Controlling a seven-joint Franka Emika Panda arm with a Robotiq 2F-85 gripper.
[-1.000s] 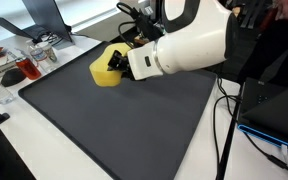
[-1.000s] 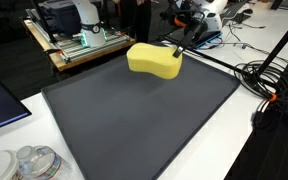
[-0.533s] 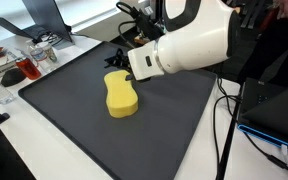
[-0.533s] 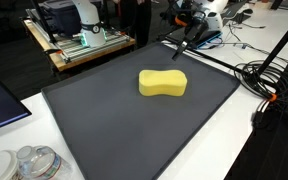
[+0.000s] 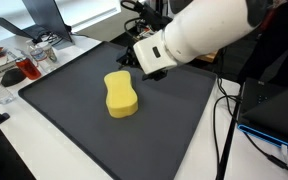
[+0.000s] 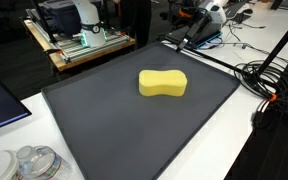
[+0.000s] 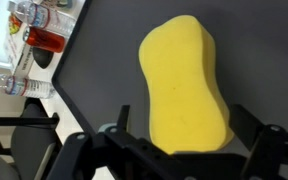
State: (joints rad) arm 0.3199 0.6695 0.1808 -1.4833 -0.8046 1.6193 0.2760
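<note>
A yellow, peanut-shaped sponge (image 5: 121,93) (image 6: 163,83) lies flat on the dark grey mat (image 5: 104,140) (image 6: 134,130), near its middle. In the wrist view the sponge (image 7: 184,85) fills the centre. My gripper (image 7: 184,128) hangs open past the sponge, near the mat's far edge. One black finger (image 7: 121,122) and the other (image 7: 248,124) stand wide apart without touching it. In an exterior view the white arm (image 5: 199,35) is raised over the mat's far edge, clear of the sponge. Nothing is held.
A glass of red liquid (image 5: 29,68) (image 7: 46,38) and plastic bottles stand beside the mat on the white table. Clear lidded containers (image 6: 29,162) sit at one corner. Cables (image 6: 269,80) trail off another side. An equipment rack (image 6: 79,35) stands behind.
A second ago the sponge was in the gripper at the mat's far edge. The jaws opened, the sponge dropped flat onto the mat, and the arm has since moved away.
</note>
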